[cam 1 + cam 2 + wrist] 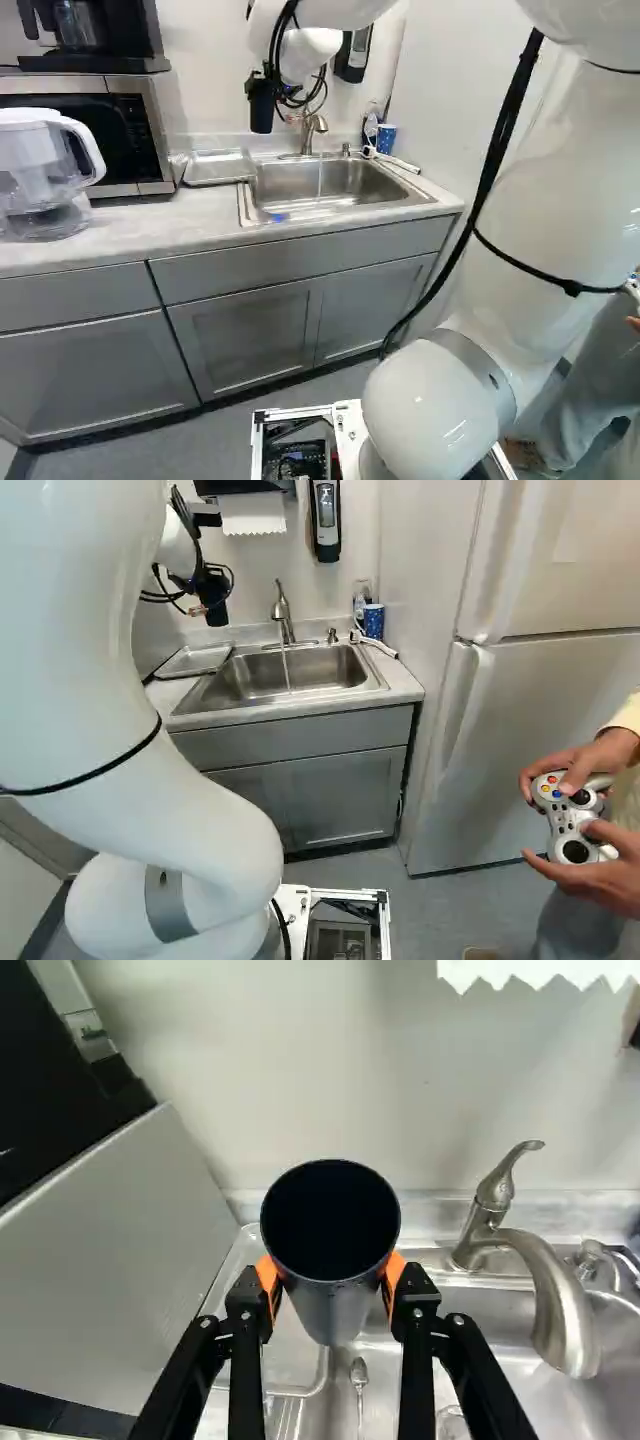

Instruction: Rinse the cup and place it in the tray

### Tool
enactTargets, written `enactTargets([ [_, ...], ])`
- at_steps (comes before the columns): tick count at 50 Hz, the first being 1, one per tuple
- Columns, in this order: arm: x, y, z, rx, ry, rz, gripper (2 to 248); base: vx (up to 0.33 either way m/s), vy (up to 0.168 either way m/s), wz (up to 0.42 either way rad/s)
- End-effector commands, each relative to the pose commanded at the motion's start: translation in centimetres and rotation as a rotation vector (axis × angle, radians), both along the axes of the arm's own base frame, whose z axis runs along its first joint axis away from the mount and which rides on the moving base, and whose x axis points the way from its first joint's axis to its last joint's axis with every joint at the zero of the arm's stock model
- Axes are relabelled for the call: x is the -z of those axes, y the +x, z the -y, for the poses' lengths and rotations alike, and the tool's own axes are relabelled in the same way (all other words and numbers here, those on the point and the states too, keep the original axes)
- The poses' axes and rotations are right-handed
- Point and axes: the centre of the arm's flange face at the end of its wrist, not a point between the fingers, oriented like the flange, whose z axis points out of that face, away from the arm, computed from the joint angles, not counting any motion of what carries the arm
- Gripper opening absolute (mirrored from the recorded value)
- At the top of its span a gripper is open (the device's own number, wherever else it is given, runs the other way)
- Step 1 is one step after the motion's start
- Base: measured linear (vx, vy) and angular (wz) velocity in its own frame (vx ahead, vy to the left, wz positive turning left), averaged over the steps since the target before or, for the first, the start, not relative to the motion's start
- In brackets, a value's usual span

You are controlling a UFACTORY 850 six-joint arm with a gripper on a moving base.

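Observation:
In the right base view my gripper (204,578) is raised near the sink's tray side, carrying the dark cup (215,602). The wrist view shows the gripper (330,1278) shut on the cup (335,1305), an orange pad against each side; the cup's open mouth faces the camera and its inside looks dark. The cup hangs above the sink, near the metal tray (290,1355), which lies on the counter between the sink and the microwave. A thin stream of water runs from the faucet (283,615) into the sink (330,670), beside the cup.
A microwave (150,130) and a clear pitcher (45,180) stand on the counter. A spoon (359,1375) lies in the sink. The blue cup (386,138) stands behind the sink's far corner. A person's hands hold a controller (570,815) near the fridge (530,730).

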Motion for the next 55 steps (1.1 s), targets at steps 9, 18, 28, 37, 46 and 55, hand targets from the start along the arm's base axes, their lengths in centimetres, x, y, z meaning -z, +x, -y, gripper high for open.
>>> enactTargets([
  [9,0.3,0.3,-1.5,-0.021,0.002,0.008,121,0.0,0.0,0.0],
  [18,1.1,0.7,-3.0,-0.04,0.001,0.008,121,0.0,0.0,0.0],
  [28,2.2,1.2,-4.8,-0.062,-0.002,0.005,121,0.0,0.0,0.0],
  [37,3.1,1.7,-5.6,-0.069,-0.005,0.002,121,0.0,0.0,0.0],
  [46,4.0,1.9,-5.8,-0.068,-0.008,-0.002,121,0.0,0.0,0.0],
  [55,4.9,2.1,-6.2,-0.07,-0.011,-0.006,121,0.0,0.0,0.0],
])
